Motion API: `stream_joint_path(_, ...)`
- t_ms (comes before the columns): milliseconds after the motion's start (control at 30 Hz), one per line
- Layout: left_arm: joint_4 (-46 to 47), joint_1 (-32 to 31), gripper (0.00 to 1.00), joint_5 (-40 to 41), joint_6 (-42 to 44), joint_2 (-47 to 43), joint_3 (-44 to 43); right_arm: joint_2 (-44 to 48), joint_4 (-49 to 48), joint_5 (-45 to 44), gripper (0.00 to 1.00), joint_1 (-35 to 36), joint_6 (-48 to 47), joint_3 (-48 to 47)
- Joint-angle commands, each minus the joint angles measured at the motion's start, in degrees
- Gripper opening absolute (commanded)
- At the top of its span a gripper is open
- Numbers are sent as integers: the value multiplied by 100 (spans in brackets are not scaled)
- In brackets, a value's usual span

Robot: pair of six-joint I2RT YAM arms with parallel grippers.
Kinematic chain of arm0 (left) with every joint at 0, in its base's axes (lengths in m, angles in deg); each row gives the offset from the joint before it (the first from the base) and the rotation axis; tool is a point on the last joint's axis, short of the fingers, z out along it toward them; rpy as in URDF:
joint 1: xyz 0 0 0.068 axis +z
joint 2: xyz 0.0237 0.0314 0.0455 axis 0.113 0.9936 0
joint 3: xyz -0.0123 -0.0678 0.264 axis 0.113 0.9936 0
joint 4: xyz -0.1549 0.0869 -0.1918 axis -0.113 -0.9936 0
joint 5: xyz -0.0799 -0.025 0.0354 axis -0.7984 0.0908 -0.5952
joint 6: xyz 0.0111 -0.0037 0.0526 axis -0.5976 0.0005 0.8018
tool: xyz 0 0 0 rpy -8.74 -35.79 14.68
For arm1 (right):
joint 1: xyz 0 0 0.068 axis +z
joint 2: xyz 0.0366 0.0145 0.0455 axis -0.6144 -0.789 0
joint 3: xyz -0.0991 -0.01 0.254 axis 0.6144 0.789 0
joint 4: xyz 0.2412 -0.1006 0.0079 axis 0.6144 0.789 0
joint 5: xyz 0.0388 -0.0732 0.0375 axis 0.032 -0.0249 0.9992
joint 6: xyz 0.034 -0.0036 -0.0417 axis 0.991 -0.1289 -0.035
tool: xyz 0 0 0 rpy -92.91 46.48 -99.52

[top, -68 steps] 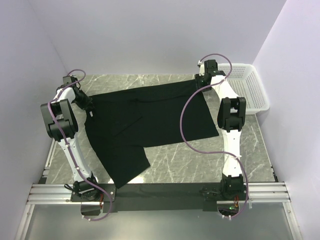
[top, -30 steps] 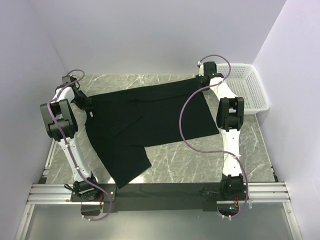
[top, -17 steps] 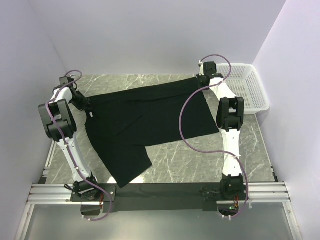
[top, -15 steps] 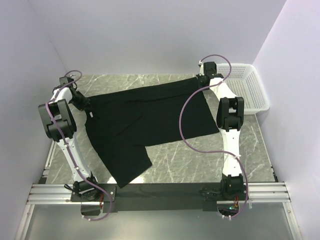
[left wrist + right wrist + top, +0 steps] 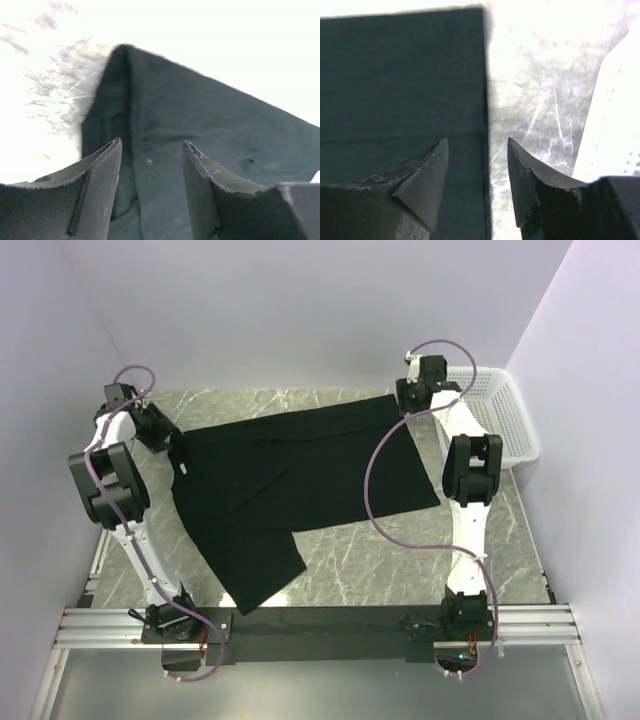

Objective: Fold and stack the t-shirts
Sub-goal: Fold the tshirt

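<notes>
And there's the release! The black t-shirt (image 5: pixel 300 475) is down, spread across the middle of the surface with its long side running left to right. The straight hem is on the right and one lobe of cloth trails towards the near left. A second ago both far corners were pinched. Now the left end effector (image 5: pixel 157 430) has let go at the far-left corner, its jaws apart, and has lifted a little above it. The wrist view shows the cloth lying loose beneath the gap. Whether that corner is a sleeve or a shoulder is hard to call from here.

Over on the other side, the right end effector (image 5: pixel 410 400) has done the same. Its jaws stand apart with nothing between them, poised just above the far-right corner, where the shirt's straight edge runs right under the gap.

So this fold looks finished, and the cloth lies flat with few wrinkles. The far side is already folded over and no stack is in sight, so I'd say the folding is under way, with the near side still to fold.

The grey marbled surface (image 5: pixel 400 560) shows bare around the shirt. A white basket (image 5: pixel 497 425) sits at the far right, just beside the right arm. Purple cables (image 5: pixel 372 490) loop off both arms, one hanging over the shirt. Pale lilac walls (image 5: pixel 300 310) close in the left, far and right sides, and a metal rail (image 5: pixel 320 623) carries the arm bases along the near edge.
</notes>
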Motion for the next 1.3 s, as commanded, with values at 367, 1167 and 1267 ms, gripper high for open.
stream_joint_path(367, 408, 34, 57, 307, 25, -2784, 2439, 2456, 614, 3914, 59, 53, -3551, 2475)
stream_joint_path(1167, -1937, -1443, 62, 1792, -2630, -4921, 5394, 5067, 1875, 3354, 61, -834, -7116, 5948)
stream_joint_path(1267, -2114, -1469, 62, 2239, -2639, -5062, 5438, 5094, 1831, 3301, 61, -861, -7098, 6027)
